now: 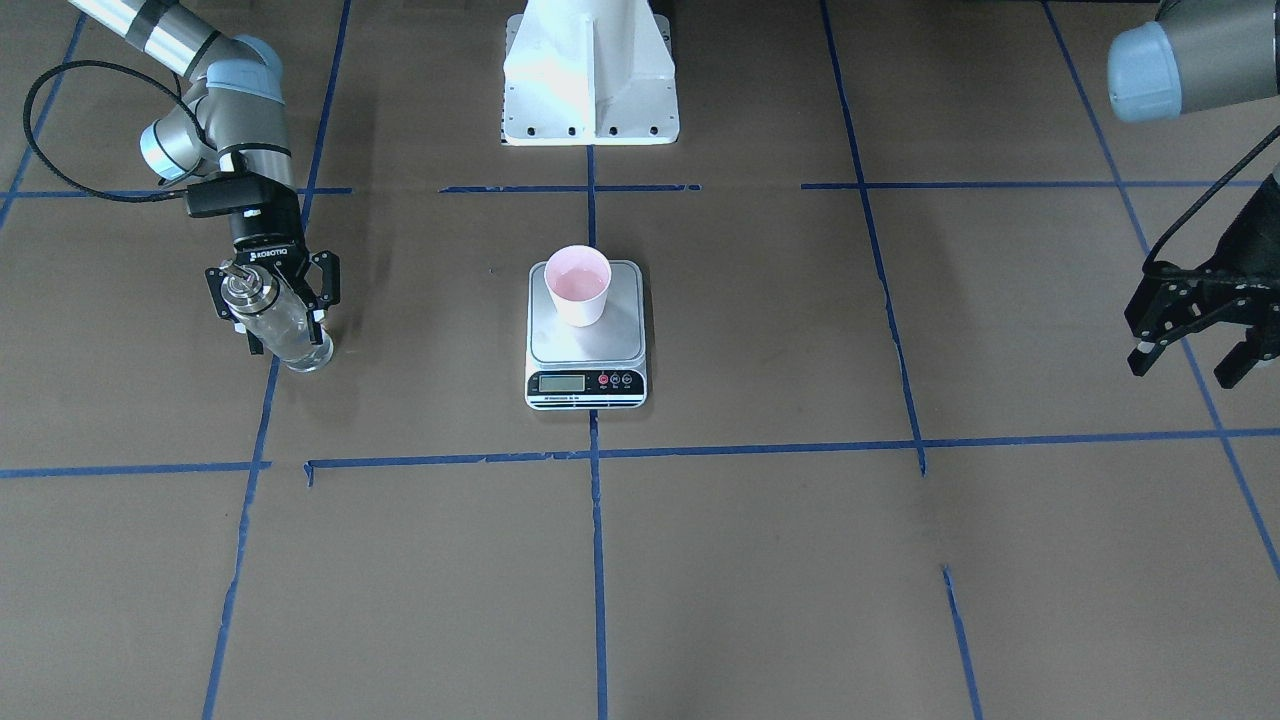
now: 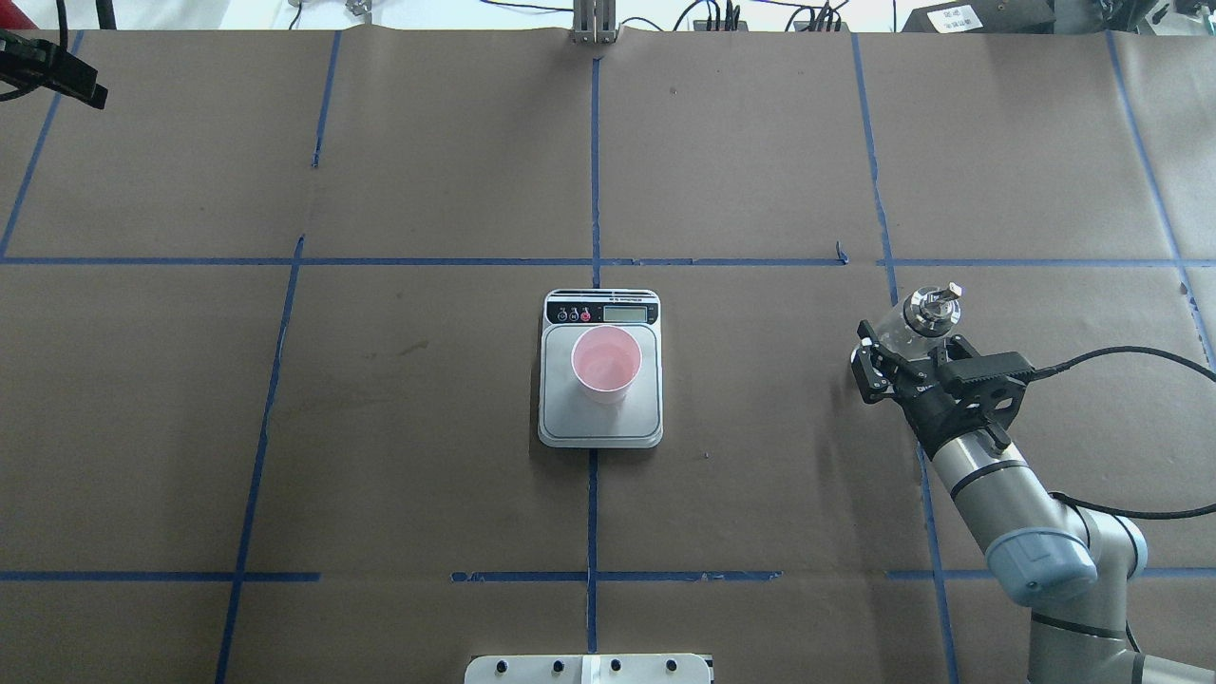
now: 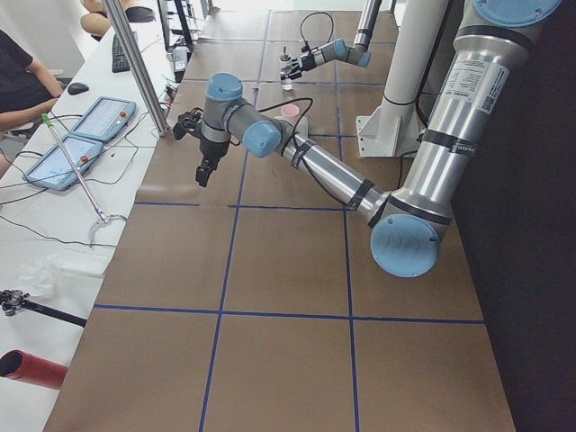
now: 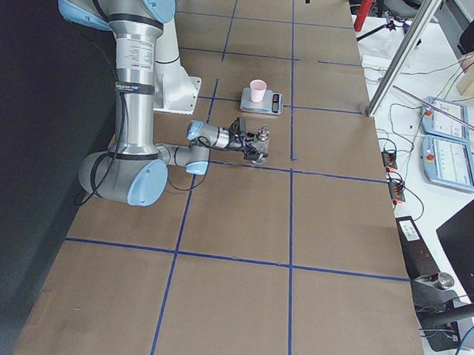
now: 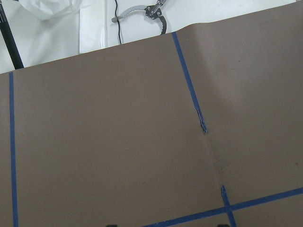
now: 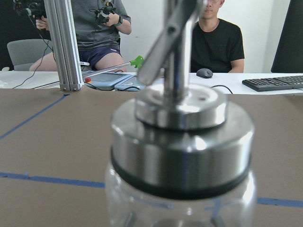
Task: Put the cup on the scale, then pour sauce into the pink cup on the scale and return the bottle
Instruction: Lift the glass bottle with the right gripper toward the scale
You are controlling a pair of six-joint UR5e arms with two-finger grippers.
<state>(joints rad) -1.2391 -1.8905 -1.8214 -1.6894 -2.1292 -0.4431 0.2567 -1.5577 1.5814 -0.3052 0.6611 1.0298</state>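
The white mount base (image 2: 589, 670) sits at the robot's edge of the table (image 2: 380, 494), which is covered in brown paper and crossed by a grid of blue tape lines (image 2: 591, 513). Further out, on the centre line, the scale (image 2: 600, 426) lies flat with its black display strip facing away from the robot. The cup (image 1: 582, 312) stands upright on the silver plate, and no sauce shows inside it. Well off to the robot's right, the right gripper (image 1: 287, 330) is clenched around the bottle (image 2: 912, 318), which is upright beside a tape line. Whether its base touches the paper cannot be told. On the opposite side, the left gripper (image 1: 1188, 368) hangs above the paper with its fingers spread and nothing between them. Past the table's far edge stands an aluminium post (image 6: 64, 42), then a white desk (image 4: 458, 205) with two tablets (image 4: 447, 117) and a keyboard (image 6: 272, 82). Seated operators (image 6: 218, 38) are behind it.
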